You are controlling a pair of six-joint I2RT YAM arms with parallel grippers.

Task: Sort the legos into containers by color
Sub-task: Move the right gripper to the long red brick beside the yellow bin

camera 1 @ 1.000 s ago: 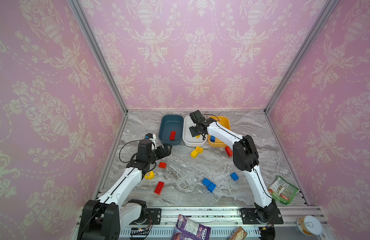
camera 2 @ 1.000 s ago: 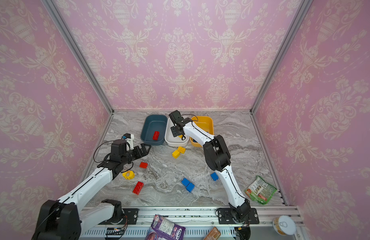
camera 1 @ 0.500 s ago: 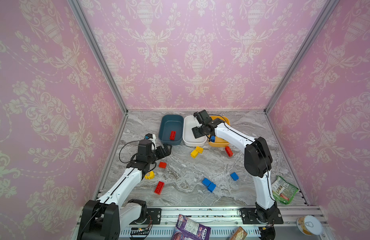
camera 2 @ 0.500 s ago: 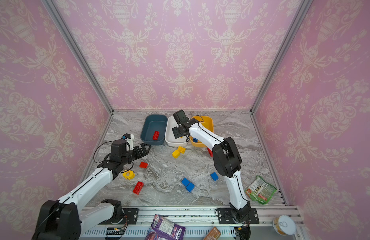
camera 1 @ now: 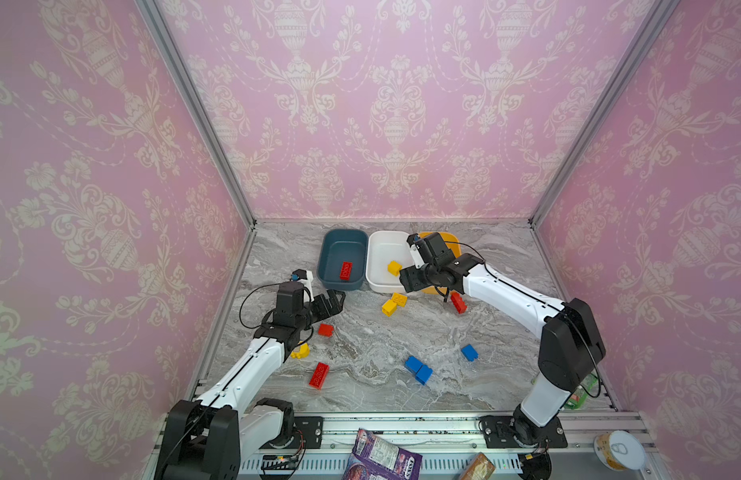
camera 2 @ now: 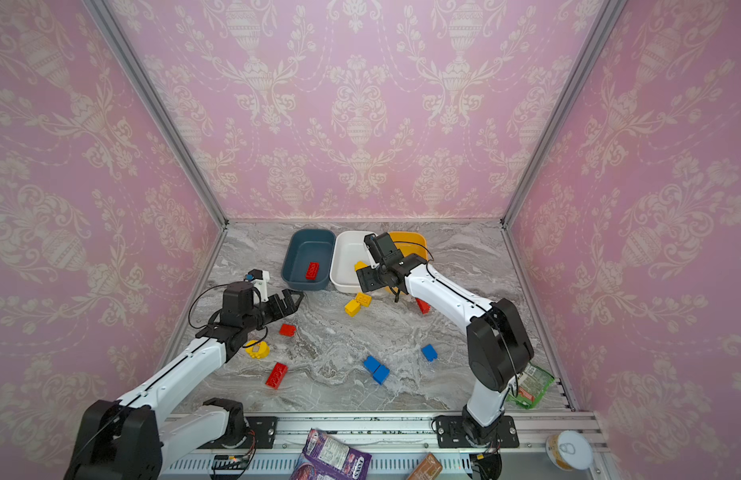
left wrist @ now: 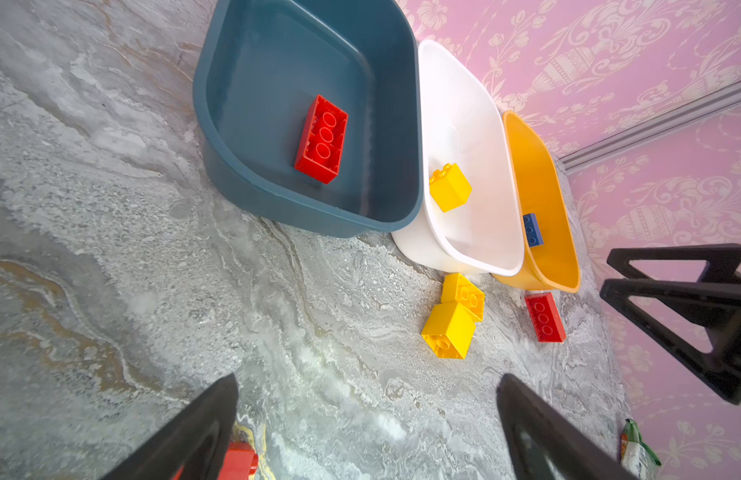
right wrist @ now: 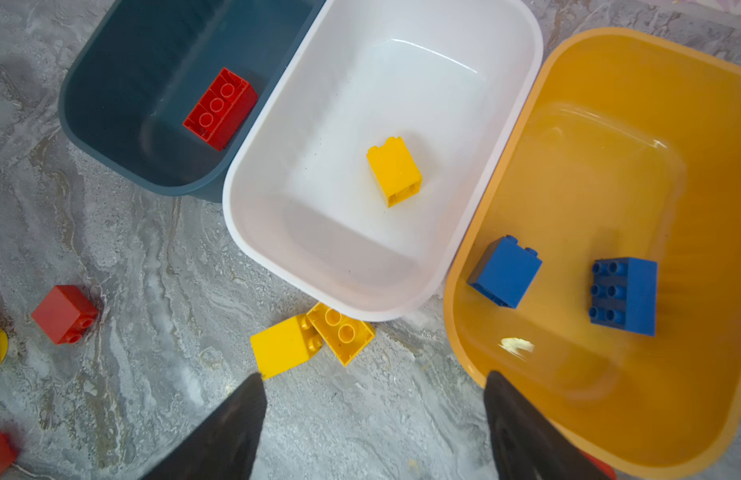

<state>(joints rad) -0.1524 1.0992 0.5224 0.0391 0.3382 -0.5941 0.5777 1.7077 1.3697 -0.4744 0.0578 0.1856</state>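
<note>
In a row at centre of both top views: teal tub (camera 1: 339, 249) holding one red brick (camera 1: 346, 270), white tub (camera 1: 384, 249) one yellow brick (camera 1: 394, 267), orange tub (right wrist: 609, 145) two blue bricks (right wrist: 505, 272). Loose on the table (camera 1: 360, 357): two yellow bricks (camera 1: 393, 303), one round piece (camera 1: 300, 352), three red bricks (camera 1: 326, 330), three stray blue bricks (camera 1: 418, 370). Left gripper (camera 1: 334, 300), at lower left, and right gripper (right wrist: 373, 378), by the white tub's near corner, both gape empty.

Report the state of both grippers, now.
Left gripper: open, holding nothing.
Right gripper: open, holding nothing.
</note>
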